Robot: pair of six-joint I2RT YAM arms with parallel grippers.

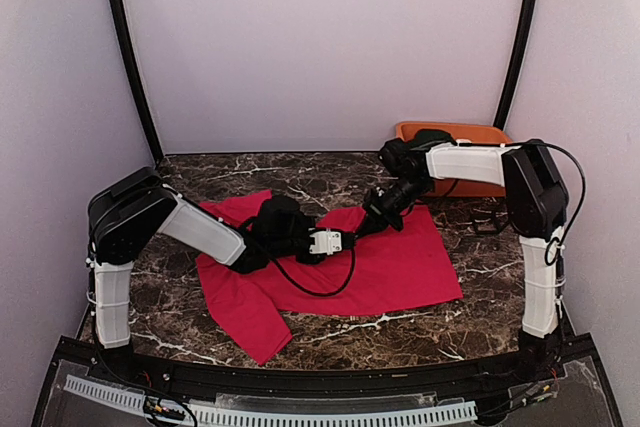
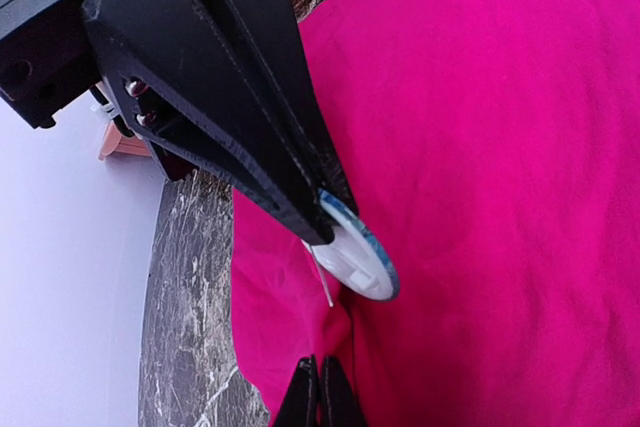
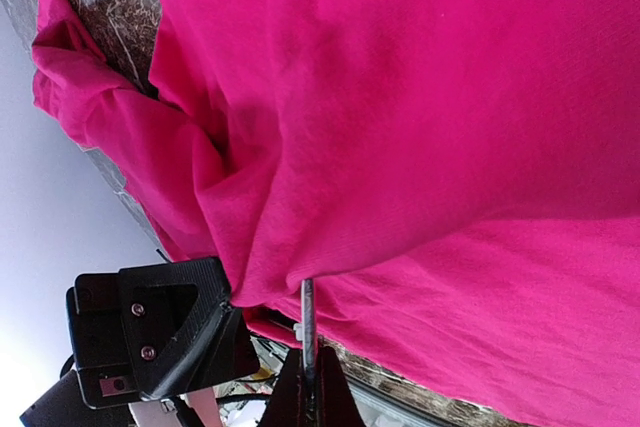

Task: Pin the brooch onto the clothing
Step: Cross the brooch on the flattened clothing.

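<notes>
From above, I see the red T-shirt (image 1: pixel 400 262) lying rumpled on the veined dark marble table (image 1: pixel 480 317), with an orange tray (image 1: pixel 470 132) behind. On my left wrist view, the right gripper (image 2: pixel 322 215) is clamped on the round, white, blue-rimmed brooch (image 2: pixel 362 259), its thin pin (image 2: pixel 323 284) bare over the cloth. On the right wrist view, the right gripper (image 3: pixel 307 387) is closed on the brooch, seen edge-on against soft folds.

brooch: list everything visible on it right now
The small round brooch is a flat white disc with a blue rim, plastic-looking. A thin metal pin juts from it. The right claw is shut on the disc's edge, holding it tilted above the bright red T-shirt, near the cloth's edge; whether the pin touches cloth is unclear.
</notes>
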